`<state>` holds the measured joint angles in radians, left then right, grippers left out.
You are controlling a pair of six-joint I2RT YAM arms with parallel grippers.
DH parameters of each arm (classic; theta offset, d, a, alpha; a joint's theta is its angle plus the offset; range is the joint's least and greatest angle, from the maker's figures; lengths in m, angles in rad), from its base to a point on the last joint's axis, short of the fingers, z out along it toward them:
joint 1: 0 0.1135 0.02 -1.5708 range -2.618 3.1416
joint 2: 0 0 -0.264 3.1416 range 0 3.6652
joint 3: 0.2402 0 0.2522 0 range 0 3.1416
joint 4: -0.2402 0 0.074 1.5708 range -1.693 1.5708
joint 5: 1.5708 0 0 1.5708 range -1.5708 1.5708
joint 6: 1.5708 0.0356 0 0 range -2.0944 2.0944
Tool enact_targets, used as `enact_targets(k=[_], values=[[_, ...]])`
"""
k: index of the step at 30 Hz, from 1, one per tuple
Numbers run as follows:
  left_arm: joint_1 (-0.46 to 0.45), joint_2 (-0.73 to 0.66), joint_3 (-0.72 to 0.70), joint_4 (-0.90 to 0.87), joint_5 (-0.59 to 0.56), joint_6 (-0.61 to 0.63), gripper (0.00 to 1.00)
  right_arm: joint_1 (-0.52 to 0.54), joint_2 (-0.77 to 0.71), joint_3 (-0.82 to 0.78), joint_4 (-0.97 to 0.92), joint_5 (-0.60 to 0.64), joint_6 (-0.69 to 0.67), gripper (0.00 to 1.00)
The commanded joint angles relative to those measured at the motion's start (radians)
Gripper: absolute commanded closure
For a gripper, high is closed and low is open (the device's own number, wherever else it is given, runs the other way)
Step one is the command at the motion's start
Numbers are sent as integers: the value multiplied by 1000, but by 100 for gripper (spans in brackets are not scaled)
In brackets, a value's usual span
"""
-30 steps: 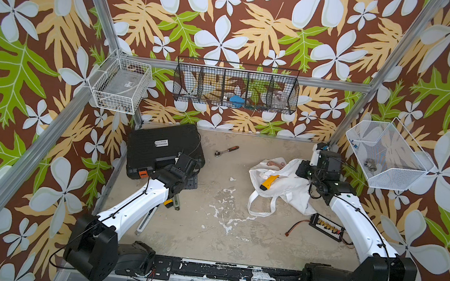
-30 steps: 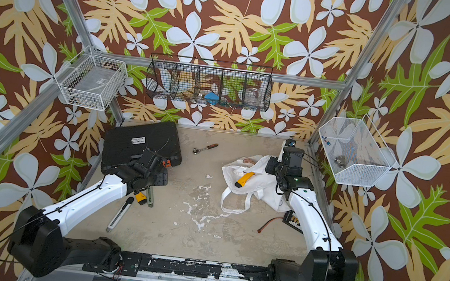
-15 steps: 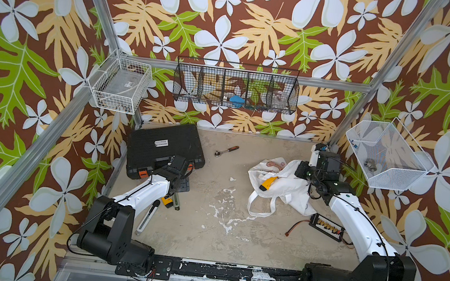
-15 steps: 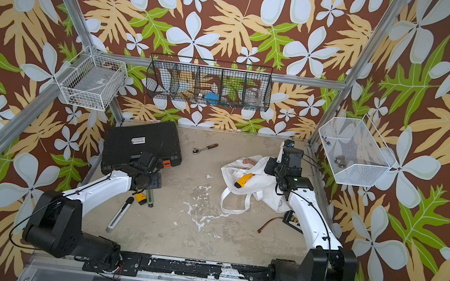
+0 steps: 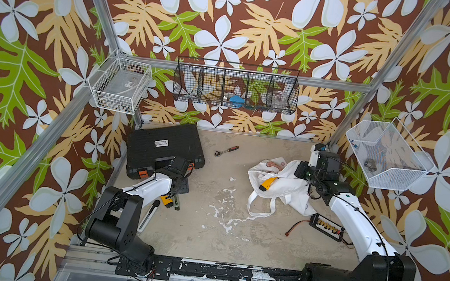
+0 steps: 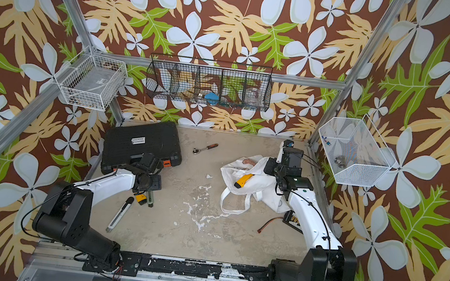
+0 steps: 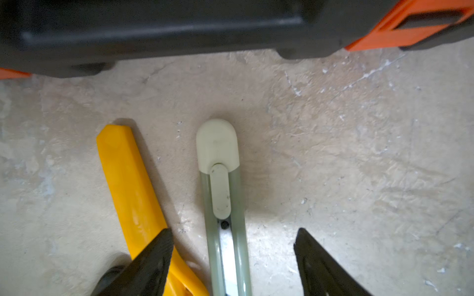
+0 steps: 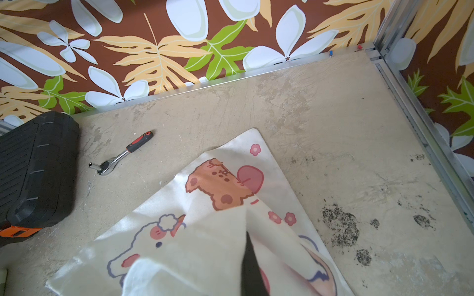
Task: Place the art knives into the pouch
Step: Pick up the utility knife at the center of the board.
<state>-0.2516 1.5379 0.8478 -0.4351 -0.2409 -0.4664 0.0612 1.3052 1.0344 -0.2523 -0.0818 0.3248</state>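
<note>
Jaws of your left pincer (image 7: pixel 234 230) stand wide open, one on either side of the art knife (image 7: pixel 220 184), neither touching it. Your knife lies flat on the surface (image 7: pixel 333 153), just beside a yellow tool (image 7: pixel 128 174) and near the black case (image 7: pixel 179 30). Your right pincer (image 8: pixel 246 241) is clamped tight on a fold of the pouch (image 8: pixel 218 230), which lies crumpled well apart from the knife, across the surface.

Table (image 5: pixel 207 231), far left: tool case (image 5: pixel 165 147). Right of it, far centre: ratchet (image 5: pixel 226 150). Right side: pouch (image 5: pixel 284 188), a cutter (image 5: pixel 268 183) lying on it. Nearer than the pouch, by the right edge: terminal board (image 5: pixel 326 225). Just nearer than the case: art knife (image 7: pixel 223 205), flat on the table, between the left gripper's (image 7: pixel 234 230) fingers, touching neither.
</note>
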Motion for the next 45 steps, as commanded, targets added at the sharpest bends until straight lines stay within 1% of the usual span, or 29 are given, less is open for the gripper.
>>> enact_targets(k=[1,4,10,16,18,19,22,23,27,31,34,36,38,41,45], values=[[3,15,-7,28,27,-13,24,0,0,-5,17,-9,-6,100],[3,40,-6,40,30,-21,25,0,-4,-7,19,-12,-6,100],[3,79,6,49,12,-25,33,1,-3,-7,22,-13,-6,100],[4,99,5,55,15,-29,45,1,-1,-6,21,-13,-5,100],[5,103,6,53,22,-27,56,1,-1,-5,21,-14,-6,100],[4,106,6,53,24,-28,58,0,0,-6,22,-15,-5,100],[4,108,3,54,39,-25,58,1,-1,-7,21,-14,-5,100],[4,107,2,55,42,-25,60,0,-1,-7,22,-14,-5,100],[4,83,-4,53,62,-22,69,0,-1,-8,22,-15,-6,100],[4,20,-5,50,94,-17,73,1,-2,-6,22,-13,-6,100],[-3,-36,1,44,126,-14,74,0,-2,-5,18,-13,-6,100],[-23,-69,18,37,141,-16,74,0,-1,-4,18,-7,-6,100],[-63,-93,48,33,150,-23,74,1,3,0,13,-3,-6,100],[-143,-103,123,21,182,-47,74,2,9,1,11,5,-6,100],[-278,-83,268,18,183,-73,74,4,23,3,11,6,-7,100]])
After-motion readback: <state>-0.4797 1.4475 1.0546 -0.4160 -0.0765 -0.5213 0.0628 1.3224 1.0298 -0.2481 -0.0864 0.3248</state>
